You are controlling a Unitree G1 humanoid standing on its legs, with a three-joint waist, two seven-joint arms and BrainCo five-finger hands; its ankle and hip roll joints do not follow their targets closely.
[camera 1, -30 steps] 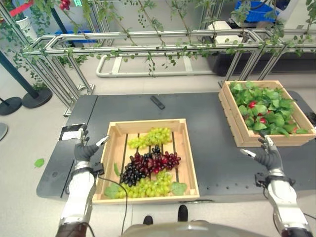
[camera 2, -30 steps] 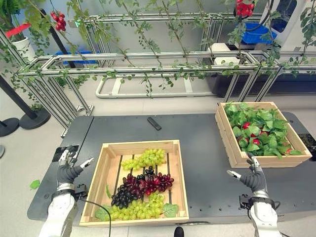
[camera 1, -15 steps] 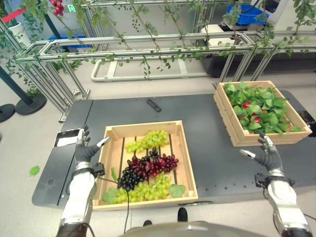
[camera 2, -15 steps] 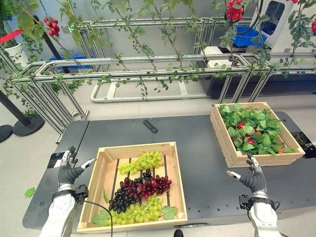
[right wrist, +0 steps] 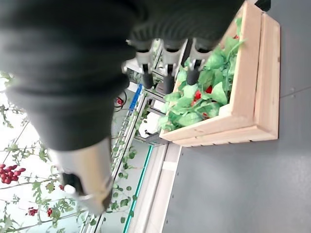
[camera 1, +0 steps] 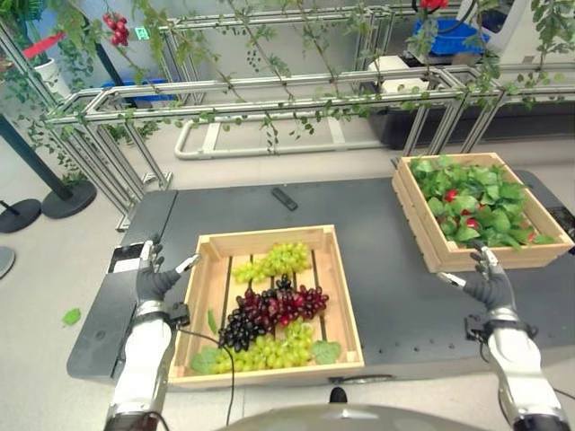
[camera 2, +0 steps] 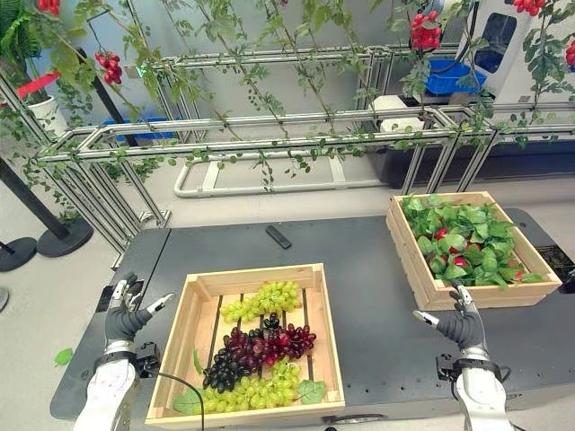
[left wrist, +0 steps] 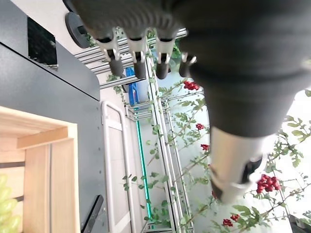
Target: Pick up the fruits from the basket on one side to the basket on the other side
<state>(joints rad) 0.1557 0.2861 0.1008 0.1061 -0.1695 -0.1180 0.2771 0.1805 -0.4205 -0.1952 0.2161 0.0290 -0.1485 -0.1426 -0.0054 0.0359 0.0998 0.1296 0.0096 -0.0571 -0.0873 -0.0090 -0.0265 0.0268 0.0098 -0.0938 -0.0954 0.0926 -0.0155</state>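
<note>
Both of my arms reach up from the near edge of the dark grey table (camera 1: pixel 377 233), palms turned inward. My left hand (camera 1: pixel 154 278) hovers off the left side of the grape crate (camera 1: pixel 269 241), above the table's left end, beside a small dark device (camera 1: pixel 128 258) lying there. My right hand (camera 1: pixel 485 285) hovers above the table near its right front, just short of the leaf-filled crate (camera 1: pixel 422 224) at the far right corner.

Both hands are spread, fingers straight and thumbs splayed wide, holding and touching nothing; each wrist view shows the fingers (left wrist: pixel 141 60) extended into open air.

The grape crate sits at the front centre of the table, holding green grapes (camera 1: pixel 274 260) at the back, red grapes (camera 1: pixel 287 301) in the middle, black grapes (camera 1: pixel 235 328) beside them and more green grapes (camera 1: pixel 265 350) along the front. In the far crate, small red fruits (camera 1: pixel 451 195) peek through leaves; I cannot make out what they are. A black remote (camera 1: pixel 286 198) lies toward the far edge.
</note>
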